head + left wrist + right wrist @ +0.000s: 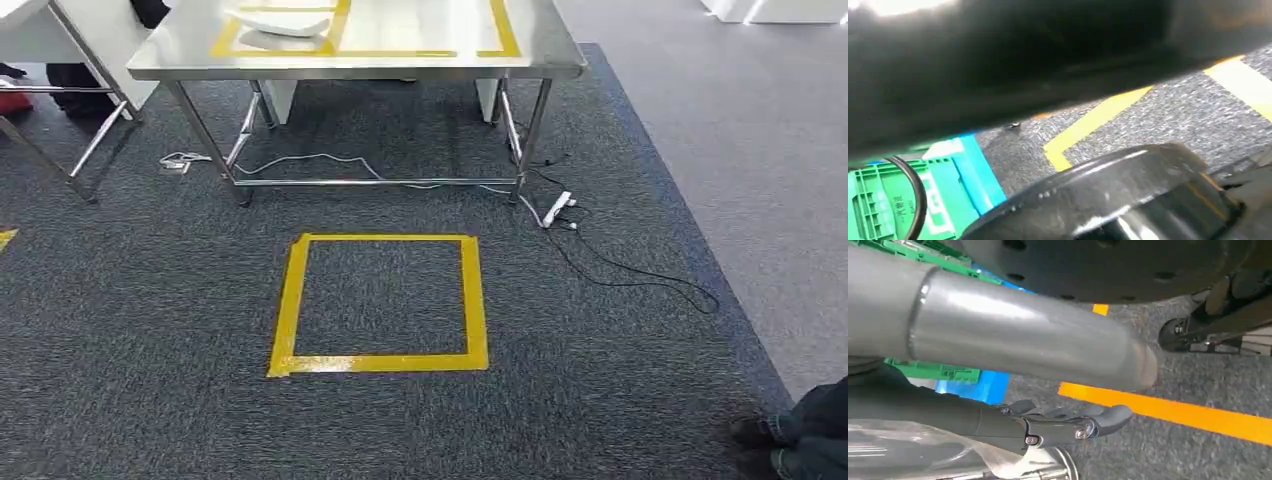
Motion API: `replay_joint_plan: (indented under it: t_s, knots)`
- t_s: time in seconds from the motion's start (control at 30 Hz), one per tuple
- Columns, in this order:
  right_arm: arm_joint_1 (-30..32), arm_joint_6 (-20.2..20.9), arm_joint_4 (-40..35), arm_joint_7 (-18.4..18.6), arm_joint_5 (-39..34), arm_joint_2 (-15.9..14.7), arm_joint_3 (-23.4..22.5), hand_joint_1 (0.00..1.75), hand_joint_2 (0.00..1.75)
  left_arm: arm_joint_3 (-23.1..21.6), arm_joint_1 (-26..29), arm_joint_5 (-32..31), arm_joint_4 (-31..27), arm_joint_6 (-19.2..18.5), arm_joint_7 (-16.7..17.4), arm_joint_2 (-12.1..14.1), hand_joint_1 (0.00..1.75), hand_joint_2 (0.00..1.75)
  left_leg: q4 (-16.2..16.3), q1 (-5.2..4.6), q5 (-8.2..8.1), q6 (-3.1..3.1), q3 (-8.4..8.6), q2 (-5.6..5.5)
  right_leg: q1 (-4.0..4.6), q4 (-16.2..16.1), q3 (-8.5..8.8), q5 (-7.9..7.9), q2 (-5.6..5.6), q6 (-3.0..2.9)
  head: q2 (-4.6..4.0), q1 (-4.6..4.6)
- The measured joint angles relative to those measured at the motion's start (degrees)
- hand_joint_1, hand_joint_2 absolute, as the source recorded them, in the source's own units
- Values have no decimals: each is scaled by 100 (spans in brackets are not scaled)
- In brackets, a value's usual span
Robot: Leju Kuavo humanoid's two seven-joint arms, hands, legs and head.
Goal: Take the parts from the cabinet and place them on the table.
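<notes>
One part on the table, another perhaps on its way

A white, soft-edged part [285, 25] lay on the smooth steel table [420, 62], inside yellow tape. The right hand [1068, 427] lay with fingers straight beside a crinkled clear-wrapped metal part [903, 452]; grip uncertain. I could not tell the left hand's state. Coarse grey carpet [150, 330] lay below.

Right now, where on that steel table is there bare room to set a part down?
The steel table shows bare top inside the right yellow tape outline and along the front edge. The left outline is crowded: a white part lies across it.
</notes>
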Motion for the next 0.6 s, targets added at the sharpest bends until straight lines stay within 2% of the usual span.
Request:
replay_joint_plan:
  t_s: [0.03, 0.07, 0.1, 0.13, 0.17, 0.2, 0.27, 0.3, 0.43, 0.5, 0.6]
  knots:
    - [-5, 0, 0, -7, 2, 0, 0, 0, 0, 0, -3, -4, 0, 0, 0, 0, 0, 0, 25, 1, 2, -6, -8, -1, -3, -570, 323, 243, -2, -13, 0, 0]
    - [-21, 0, 0, -13, 4, 0, 0, 0, 0, 0, -7, -18, 0, 0, 0, 2, 0, 0, 56, -5, 0, -32, -20, 2, -5, -984, 528, 242, -6, -35, 0, 9]
    - [-38, 0, 0, -17, 9, 0, 0, 0, 0, 0, -14, -22, 0, 0, 0, 4, 0, 0, 104, -48, -13, -71, -57, 0, 16, -1104, 564, 202, 6, -56, 0, 20]
    - [-37, 0, 0, -17, 13, 0, 0, 0, 0, 0, -17, -33, 0, 0, 0, 7, 0, 0, 98, -50, 1, -94, -75, 1, 3, -1082, 563, 226, 13, -100, 0, -4]
    - [-29, 0, 0, -20, 24, 0, 0, 0, 0, 0, -17, -39, 0, 0, 0, 13, 0, 0, 120, -64, -45, 9, -93, 1, -7, -1091, 543, 232, 2, -93, 0, -17]
    - [-11, 0, 0, -26, 28, 0, 0, 0, 0, 0, -13, -42, 0, 0, 0, 17, 0, 0, 117, -65, -25, 94, -88, 1, 1, -1092, 535, 232, 3, -94, 0, -22]
    - [-2, -18, 0, -20, 33, -5, 0, 0, 0, 0, -10, -42, 0, 0, 0, 24, 0, 0, 95, -52, 30, 17, -88, -3, 19, -1089, 527, 244, -4, -117, 0, -20]
    - [-15, -18, 0, -26, 33, -5, 0, 0, 0, 0, -11, -42, 0, 0, 0, 28, 0, 0, 78, -48, 42, 1, -87, -4, 25, -1088, 522, 260, -4, -144, 0, -20]
    - [-20, -13, 0, -28, 33, -5, 0, 0, 0, 0, -11, -42, 0, 0, 0, 35, 0, 0, 59, -41, 87, -70, -92, -5, 32, -1070, 514, 268, -4, -166, 0, -20]
    - [-18, -31, 0, -31, 42, -5, 0, 0, 0, 0, -11, -44, 0, 0, 0, 35, 0, 0, 59, -41, 93, -80, -110, -4, 33, -1059, 527, 276, -3, -179, 0, -20]
    - [-19, -118, 0, -33, 42, -2, 0, 0, 0, 0, -12, -48, 0, 0, 0, 50, 0, 0, 120, -55, 73, -44, -156, -9, 9, -1061, 505, 298, -4, -158, 0, -31]
